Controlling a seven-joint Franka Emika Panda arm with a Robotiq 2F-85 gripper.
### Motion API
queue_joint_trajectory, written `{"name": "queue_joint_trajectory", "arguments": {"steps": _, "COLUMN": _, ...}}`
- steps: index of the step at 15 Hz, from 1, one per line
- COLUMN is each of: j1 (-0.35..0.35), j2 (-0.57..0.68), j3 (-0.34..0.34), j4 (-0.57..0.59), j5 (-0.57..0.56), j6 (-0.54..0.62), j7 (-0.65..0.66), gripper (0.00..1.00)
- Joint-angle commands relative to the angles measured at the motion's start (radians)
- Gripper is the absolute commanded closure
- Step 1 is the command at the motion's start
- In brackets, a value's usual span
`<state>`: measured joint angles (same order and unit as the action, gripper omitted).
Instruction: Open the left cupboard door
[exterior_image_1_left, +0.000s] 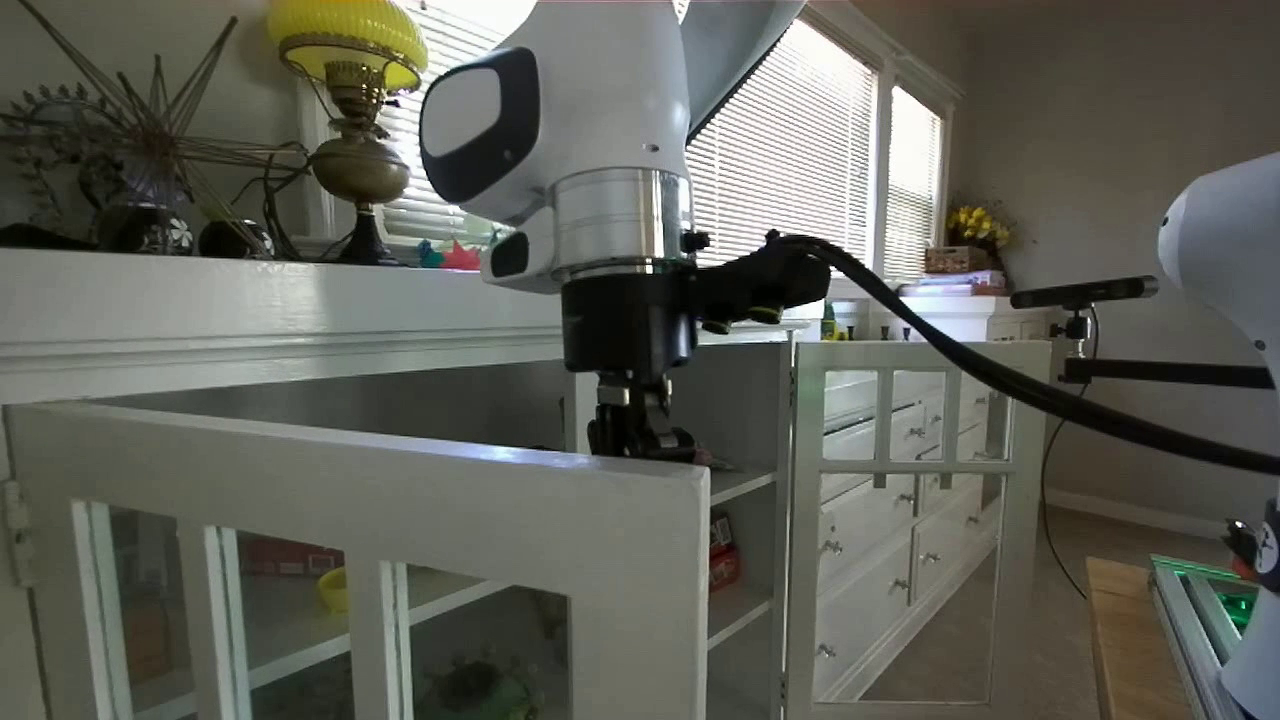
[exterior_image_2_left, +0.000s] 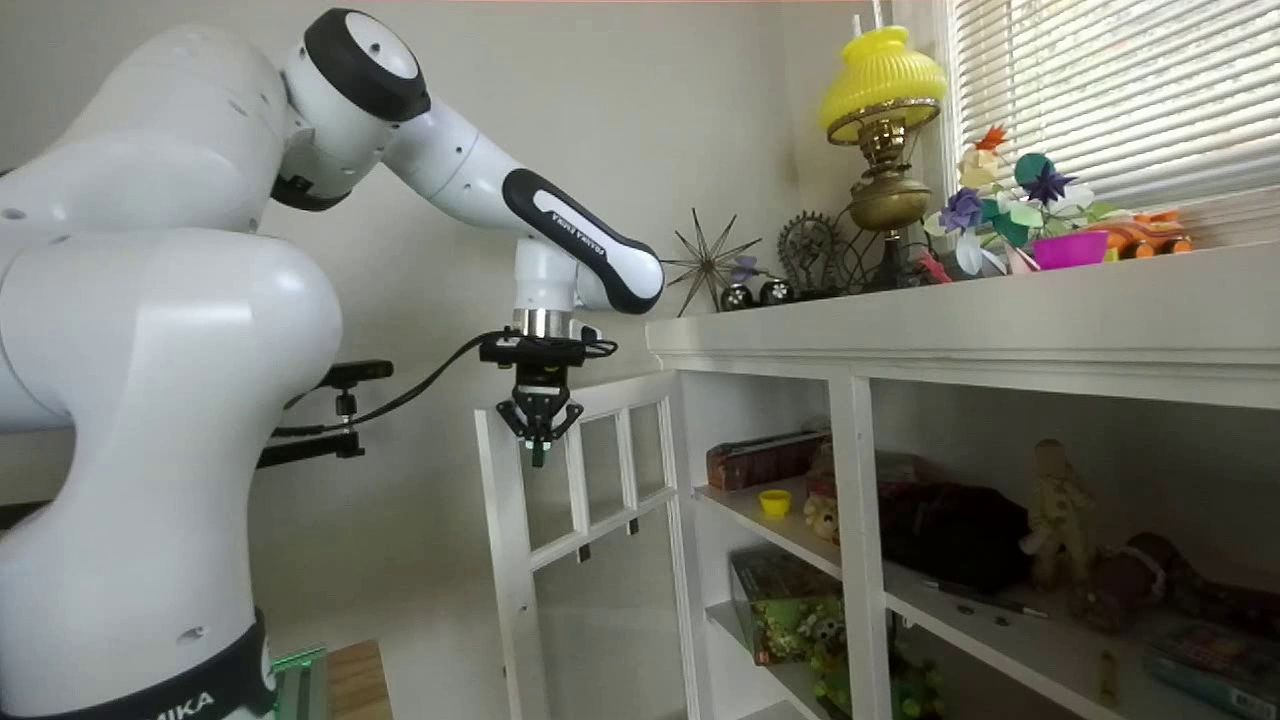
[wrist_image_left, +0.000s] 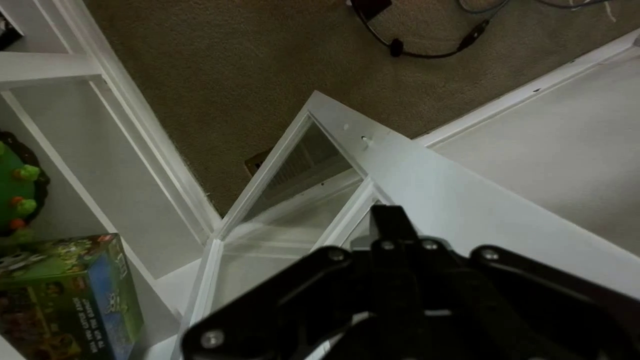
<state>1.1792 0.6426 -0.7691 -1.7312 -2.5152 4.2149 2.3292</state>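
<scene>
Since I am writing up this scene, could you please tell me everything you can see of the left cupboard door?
The left cupboard door looks like white-painted wood with clear glass: three smaller panes in a row above a crossbar, one larger pane below. Two dark tabs show under the crossbar. It stands upright and open, swung out from the cupboard, with a hinge at its fixed edge. The closed gripper hangs near the door's upper part; contact cannot be told.
</scene>
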Motion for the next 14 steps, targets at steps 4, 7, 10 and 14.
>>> {"name": "queue_joint_trajectory", "arguments": {"steps": 4, "j1": -0.017, "j2": -0.014, "j3": 0.051, "j4": 0.005, "j5": 0.000, "j6": 0.028, "j7": -0.019, "gripper": 1.00}}
{"name": "queue_joint_trajectory", "arguments": {"steps": 7, "j1": -0.014, "j2": -0.013, "j3": 0.067, "j4": 0.012, "j5": 0.000, "j6": 0.028, "j7": -0.016, "gripper": 1.00}}
{"name": "queue_joint_trajectory", "arguments": {"steps": 10, "j1": -0.010, "j2": -0.008, "j3": 0.081, "j4": 0.029, "j5": 0.000, "j6": 0.028, "j7": -0.009, "gripper": 1.00}}
{"name": "queue_joint_trajectory", "arguments": {"steps": 14, "j1": -0.011, "j2": 0.001, "j3": 0.112, "j4": 0.057, "j5": 0.000, "j6": 0.028, "j7": -0.003, "gripper": 1.00}}
